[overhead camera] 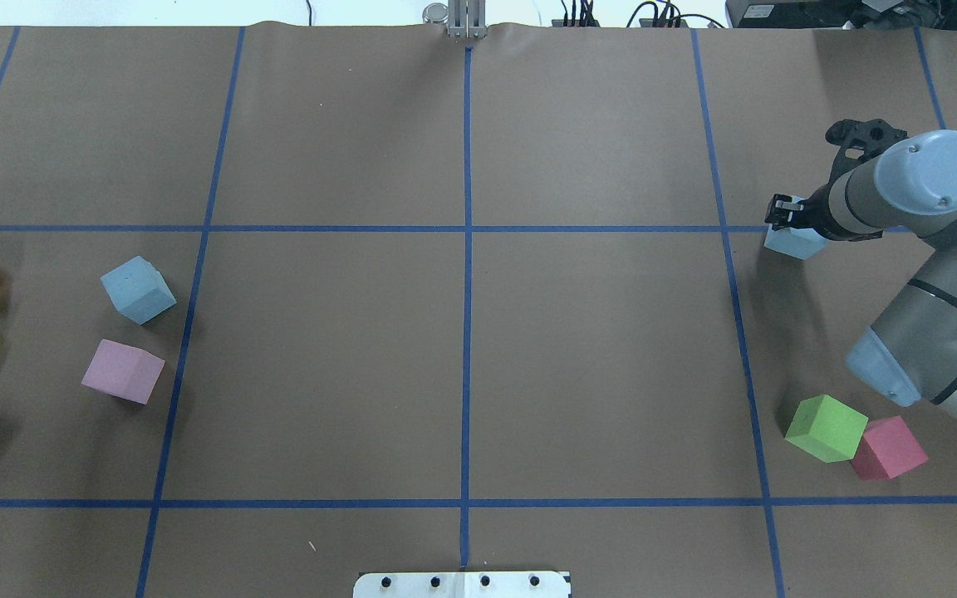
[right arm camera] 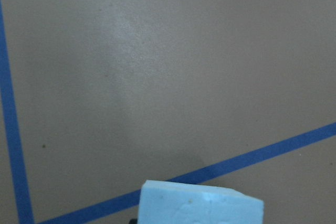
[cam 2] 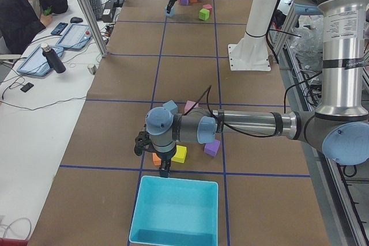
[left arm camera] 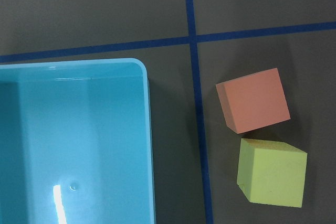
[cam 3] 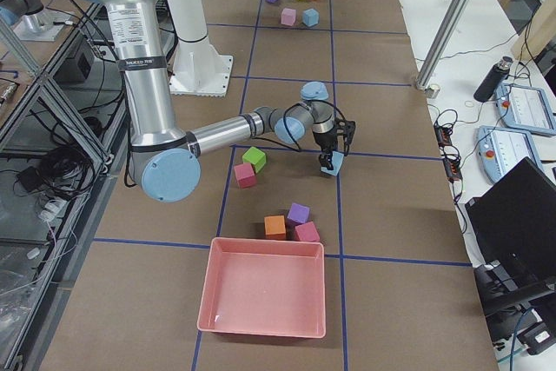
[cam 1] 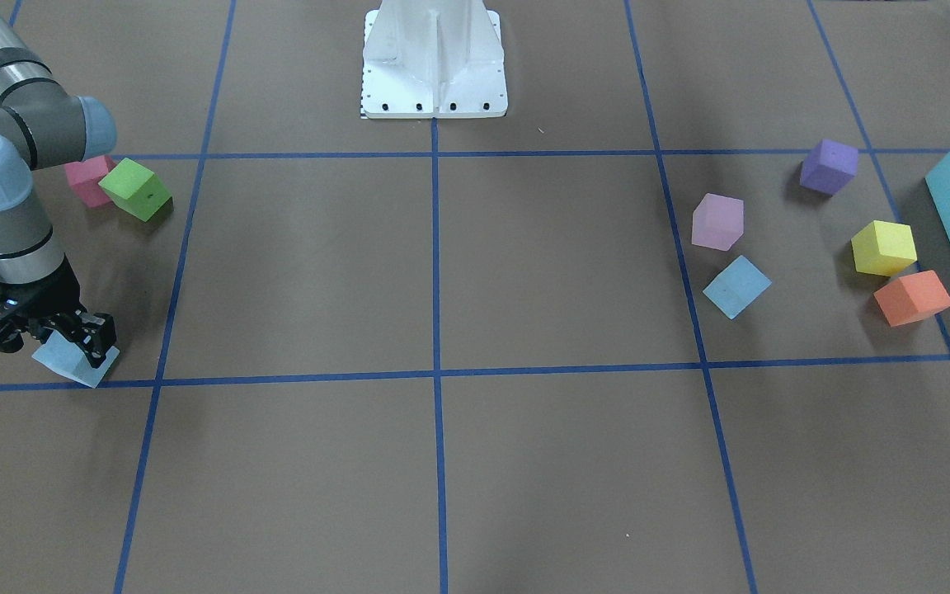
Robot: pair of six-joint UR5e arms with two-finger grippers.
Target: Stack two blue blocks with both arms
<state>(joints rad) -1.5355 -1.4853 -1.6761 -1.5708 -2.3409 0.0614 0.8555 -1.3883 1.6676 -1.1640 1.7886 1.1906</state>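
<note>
Down at the table (overhead camera: 321, 374), the right fingers (cam 1: 98, 342) are closed narrow on the first blue block (cam 1: 71, 363), one finger on either side of it. This block sits low over a blue tape line, towards the right end of the table and somewhat nearer the operators' edge than the robot's edge. I cannot tell whether it touches the table or hangs just above it. The right wrist view shows only its top face at the bottom of the frame.

Behind these fingers the right arm (overhead camera: 935, 274) bends back towards the robot's edge, above a green cube (cam 1: 137, 190) and a pink cube (cam 1: 86, 180) that touch each other.

The left fingers (cam 2: 165, 169) point downward at the left end of the table, high above the rim of the turquoise box (left arm camera: 150, 145). They show only in the side view, so I cannot tell whether they are wide or narrow. An orange cube (left arm camera: 253, 99) and a yellow cube (left arm camera: 272, 171) lie just beside the box, close together.

The second blue block (cam 1: 736, 285) lies on the table towards the left end, just beside a lilac cube (cam 1: 717, 221) and well apart from the first.
</note>
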